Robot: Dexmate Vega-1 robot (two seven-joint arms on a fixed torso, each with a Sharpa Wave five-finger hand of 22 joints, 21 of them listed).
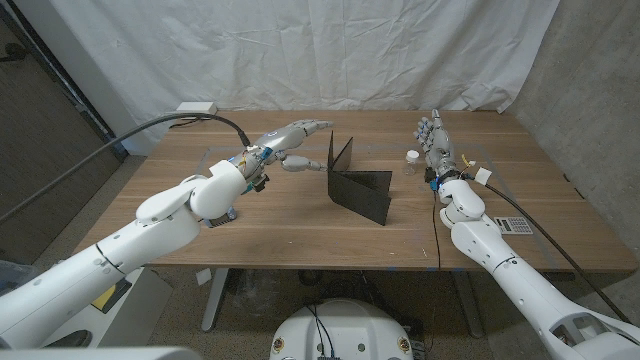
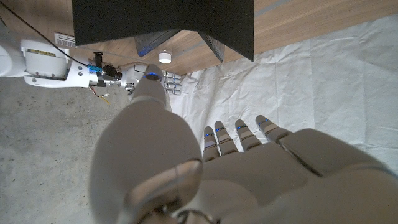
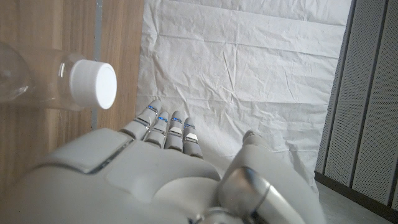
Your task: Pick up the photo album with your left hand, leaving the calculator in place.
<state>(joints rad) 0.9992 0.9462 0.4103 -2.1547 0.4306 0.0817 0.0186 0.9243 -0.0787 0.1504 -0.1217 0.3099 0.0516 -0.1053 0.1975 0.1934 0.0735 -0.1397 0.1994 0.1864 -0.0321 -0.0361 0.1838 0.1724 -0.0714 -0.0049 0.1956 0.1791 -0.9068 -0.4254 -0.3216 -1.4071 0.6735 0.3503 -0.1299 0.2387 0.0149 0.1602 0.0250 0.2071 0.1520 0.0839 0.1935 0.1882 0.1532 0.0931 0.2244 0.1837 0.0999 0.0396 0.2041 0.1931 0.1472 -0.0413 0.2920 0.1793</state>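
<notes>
Head view: photo album [image 1: 358,190], dark, stands part-open like a tent near frame centre on the bench [image 1: 300,235], one cover upright, the other sloping toward the lower right. Left hand [image 1: 290,145] hovers just left of the upright cover's top edge, fingers extended and apart, holding nothing, close to the album but no contact visible. Right hand [image 1: 437,145] stands well apart at right, fingers straight, empty. Calculator [image 1: 515,224] lies at right by the right forearm. Judgement: left hand is nearer; album lies to its right, slightly lower.

Photo album [image 1: 360,190]: black, standing open like tent near table centre, covers splayed. Calculator [image 1: 515,224]: grey, flat, near table's right edge, partly hidden.
</notes>
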